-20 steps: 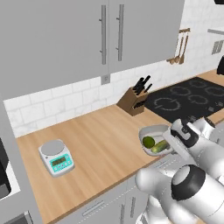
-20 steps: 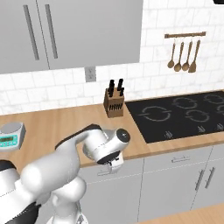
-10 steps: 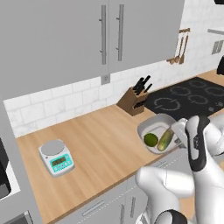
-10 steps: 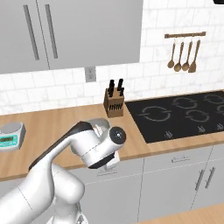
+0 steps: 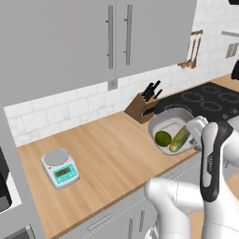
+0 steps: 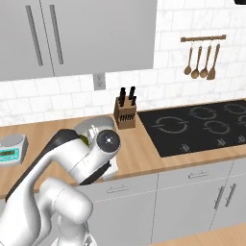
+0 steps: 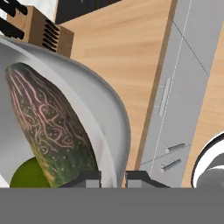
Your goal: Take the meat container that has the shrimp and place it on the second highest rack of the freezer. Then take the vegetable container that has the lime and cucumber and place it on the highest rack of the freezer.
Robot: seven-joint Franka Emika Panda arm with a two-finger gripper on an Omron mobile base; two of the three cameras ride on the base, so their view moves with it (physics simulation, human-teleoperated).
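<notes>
- Hand view shows my gripper [image 7: 113, 177] pinched tight on the rim of the vegetable container [image 7: 111, 131], with one tip inside the wall and one tip outside it.
- I see the cucumber [image 7: 50, 131] lying right next to my tips, and a bit of the lime [image 7: 26, 177] peeks out under it.
- From the left base view, the round pale bowl looks tipped, with its far edge up, close to the front edge of the counter [image 5: 107, 154]. I think it is lifted a little, but I cannot be sure.
- The lime and the cucumber lie side by side in the bowl, touching or almost touching.
- The knife block [image 5: 142, 106] stands just behind the bowl, and the black stove top [image 5: 205, 100] is beside it.
- A small scale [image 5: 59, 167] sits well apart on the other side of the counter.
- To do this step well, I should keep my grip firm, because I only hold one thin edge.
- I should bring the bowl level and move slowly, or the round lime could roll out.
- I should lift high enough to clear the counter edge before I turn.
- This bowl goes on the top rack of the freezer.
</notes>
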